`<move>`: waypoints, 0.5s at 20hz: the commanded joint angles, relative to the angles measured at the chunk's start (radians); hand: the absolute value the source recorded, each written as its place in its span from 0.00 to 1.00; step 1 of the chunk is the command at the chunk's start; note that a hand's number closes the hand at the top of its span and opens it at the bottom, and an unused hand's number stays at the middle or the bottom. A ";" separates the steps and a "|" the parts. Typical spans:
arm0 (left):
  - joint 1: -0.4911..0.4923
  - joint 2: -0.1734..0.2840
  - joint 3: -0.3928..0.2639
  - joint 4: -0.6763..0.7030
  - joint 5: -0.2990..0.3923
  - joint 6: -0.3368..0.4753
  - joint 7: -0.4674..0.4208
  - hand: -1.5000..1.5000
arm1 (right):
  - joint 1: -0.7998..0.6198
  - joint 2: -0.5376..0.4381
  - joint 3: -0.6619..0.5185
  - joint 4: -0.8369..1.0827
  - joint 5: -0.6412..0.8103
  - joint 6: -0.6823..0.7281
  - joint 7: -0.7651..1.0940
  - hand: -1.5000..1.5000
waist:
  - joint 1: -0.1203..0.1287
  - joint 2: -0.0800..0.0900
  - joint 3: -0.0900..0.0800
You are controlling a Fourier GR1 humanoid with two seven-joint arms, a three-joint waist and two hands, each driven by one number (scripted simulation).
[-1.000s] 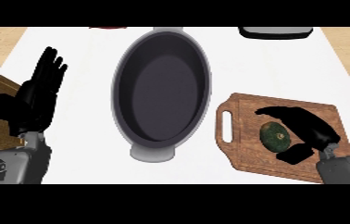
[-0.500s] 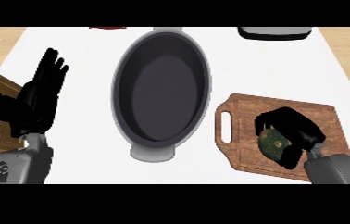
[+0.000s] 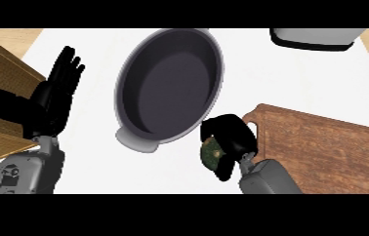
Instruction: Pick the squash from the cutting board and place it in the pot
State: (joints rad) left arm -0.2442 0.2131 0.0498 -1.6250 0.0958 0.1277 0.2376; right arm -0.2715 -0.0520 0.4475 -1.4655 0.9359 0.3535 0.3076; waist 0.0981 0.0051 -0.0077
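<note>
The right robot hand (image 3: 229, 135) is curled around the squash (image 3: 211, 152), grasping it from above. Its black fingers cover most of the squash, so only a dark green, mottled patch shows at the hand's lower left. The hand and squash are off the left edge of the cutting board (image 3: 317, 147), over the white counter (image 3: 288, 79), just beside the lower right rim of the pot (image 3: 209, 59). Whether the squash touches the counter cannot be told. The grey forearm comes in from the lower edge and hides part of the board's near left corner.

The pot is a dark oval with a pale grey handle tab at its near end; its inside shows only a dark floor. The wooden cutting board is cut off by the right edge and bears nothing visible.

The left robot hand (image 3: 54, 96) rests open at the left edge, fingers straight and pointing up, well apart from the pot. Behind it, a wooden surface is partly hidden. At the top right, a white object with a dark base is cut off.
</note>
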 commanded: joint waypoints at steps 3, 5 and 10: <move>-0.026 -0.009 -0.024 0.008 -0.001 -0.013 0.006 0.50 | -0.090 0.050 0.139 -0.001 -0.037 -0.130 0.279 1.00 | 0.050 0.002 0.006; -0.013 -0.018 -0.035 0.020 0.001 -0.022 -0.004 0.50 | -0.123 0.051 0.170 -0.024 -0.049 -0.200 0.363 1.00 | 0.053 0.000 0.005; -0.026 -0.015 -0.024 0.033 0.001 -0.014 0.002 0.50 | -0.247 0.052 0.202 -0.099 0.021 -0.417 0.573 1.00 | 0.040 -0.020 0.004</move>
State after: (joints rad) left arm -0.2665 0.1955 0.0222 -1.6015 0.0951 0.1157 0.2398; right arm -0.4401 -0.0048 0.6115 -1.5272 0.9208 0.0684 0.7308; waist 0.1355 -0.0054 -0.0030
